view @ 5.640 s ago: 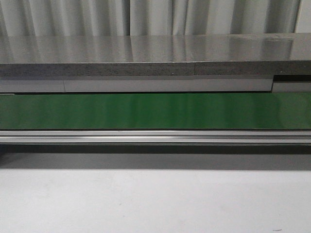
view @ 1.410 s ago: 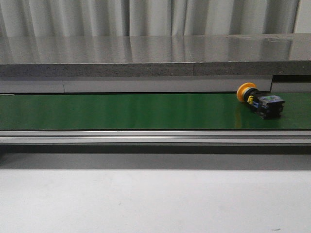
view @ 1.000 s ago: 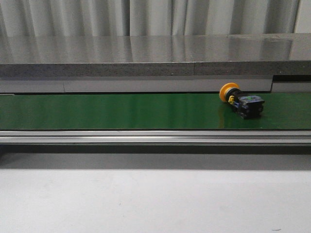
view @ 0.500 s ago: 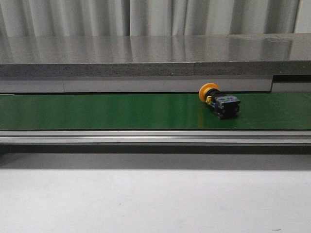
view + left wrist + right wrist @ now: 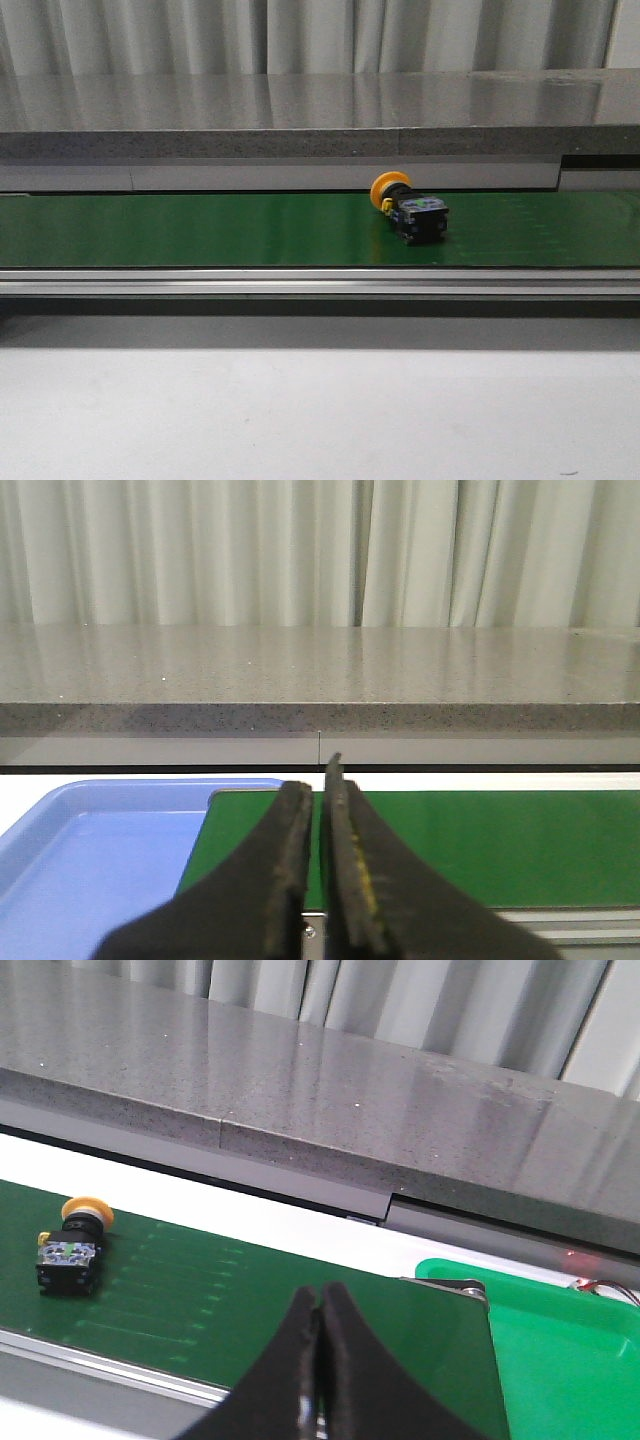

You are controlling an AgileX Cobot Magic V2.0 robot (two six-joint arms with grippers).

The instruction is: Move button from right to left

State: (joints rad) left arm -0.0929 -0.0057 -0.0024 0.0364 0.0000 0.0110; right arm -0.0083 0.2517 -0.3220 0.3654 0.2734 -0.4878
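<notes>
A blue tray (image 5: pixel 90 840) and a green bin (image 5: pixel 560 1340) run past their frames' edges; both arms go unseen from the front, and markings on the button (image 5: pixel 410 208) stay illegible.

Nothing here can be read. The button (image 5: pixel 408 209), lying right of centre in the front view and at the left edge of the right wrist view, carries small green and yellow marks on its black body, but they are too small and blurred to make out as letters or numbers. No other label, brand or sign shows.
</notes>
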